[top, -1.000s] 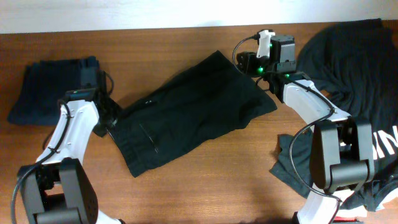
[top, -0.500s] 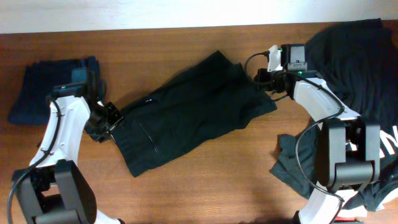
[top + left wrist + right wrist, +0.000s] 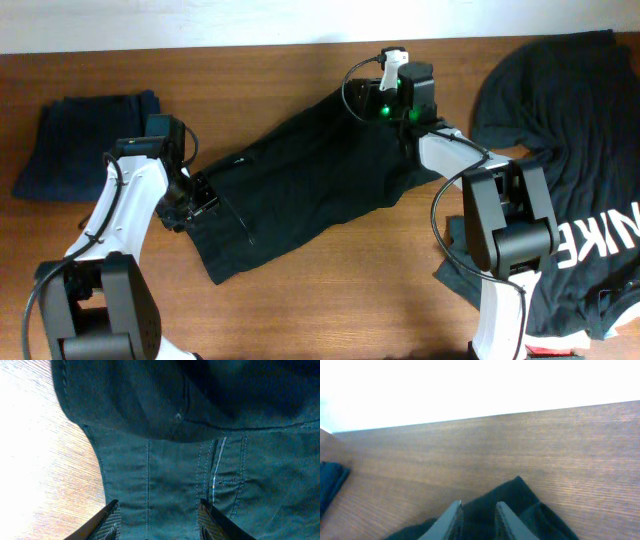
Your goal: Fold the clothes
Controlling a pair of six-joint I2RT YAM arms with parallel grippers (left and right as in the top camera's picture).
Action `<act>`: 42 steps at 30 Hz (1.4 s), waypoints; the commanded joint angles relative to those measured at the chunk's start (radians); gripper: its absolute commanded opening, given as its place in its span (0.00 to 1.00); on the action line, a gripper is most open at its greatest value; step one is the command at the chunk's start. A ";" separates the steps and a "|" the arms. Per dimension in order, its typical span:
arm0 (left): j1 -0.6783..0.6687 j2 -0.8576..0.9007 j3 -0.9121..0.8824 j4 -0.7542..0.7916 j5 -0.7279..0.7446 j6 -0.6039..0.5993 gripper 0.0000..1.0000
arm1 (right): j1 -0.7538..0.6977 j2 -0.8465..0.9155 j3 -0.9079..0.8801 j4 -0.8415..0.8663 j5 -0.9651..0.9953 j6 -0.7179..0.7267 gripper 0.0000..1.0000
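The black shorts lie spread out at a slant across the middle of the table. My left gripper is at their left end. In the left wrist view it is open, with its fingers straddling stitched dark fabric close below. My right gripper is over the shorts' far right corner. In the right wrist view its fingers stand a little apart, with the black corner of the shorts showing between and beyond them. The fabric does not look lifted.
A navy folded garment lies at the far left, and its edge shows in the right wrist view. A black T-shirt with white lettering covers the right side. The table's far edge runs close behind the right gripper.
The left gripper has moved right, onto the shorts' left end. The right gripper swung right, then back left over the shorts' far corner. The shorts have kept their shape.
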 commanded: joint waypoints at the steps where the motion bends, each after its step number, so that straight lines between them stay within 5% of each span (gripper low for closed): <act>1: 0.002 0.006 -0.010 0.000 -0.011 0.016 0.56 | -0.055 -0.018 0.064 -0.179 -0.002 0.035 0.28; 10: 0.002 0.006 -0.010 0.066 -0.011 0.016 0.60 | -0.138 -0.127 0.110 -0.676 -0.365 -0.046 0.36; 15: 0.002 0.006 -0.021 0.065 -0.019 -0.043 0.67 | -0.119 -0.118 0.093 -1.107 0.074 -0.111 0.32; 18: 0.002 0.007 -0.079 0.070 -0.019 -0.067 0.75 | -0.121 -0.115 0.063 -1.160 0.232 -0.188 0.32; 25: 0.002 0.007 -0.233 0.220 -0.019 -0.067 0.82 | -0.121 -0.097 0.021 -1.187 0.248 -0.246 0.36; 29: 0.002 0.008 -0.283 0.351 0.000 -0.062 0.87 | -0.121 -0.098 -0.001 -1.299 0.380 -0.174 0.15; 32: 0.001 0.008 -0.325 0.372 0.024 -0.051 0.86 | -0.121 -0.098 -0.001 -1.312 0.387 -0.174 0.14; 36: 0.002 0.008 -0.366 0.388 0.030 -0.051 0.31 | -0.143 -0.107 0.035 -1.333 0.392 -0.173 0.13; 40: 0.002 0.008 -0.361 0.430 -0.009 0.037 0.05 | -0.203 -0.141 0.139 -1.414 0.391 -0.170 0.13; 42: 0.002 0.008 -0.325 0.394 -0.062 0.088 0.01 | -0.232 -0.169 0.198 -1.464 0.392 -0.171 0.13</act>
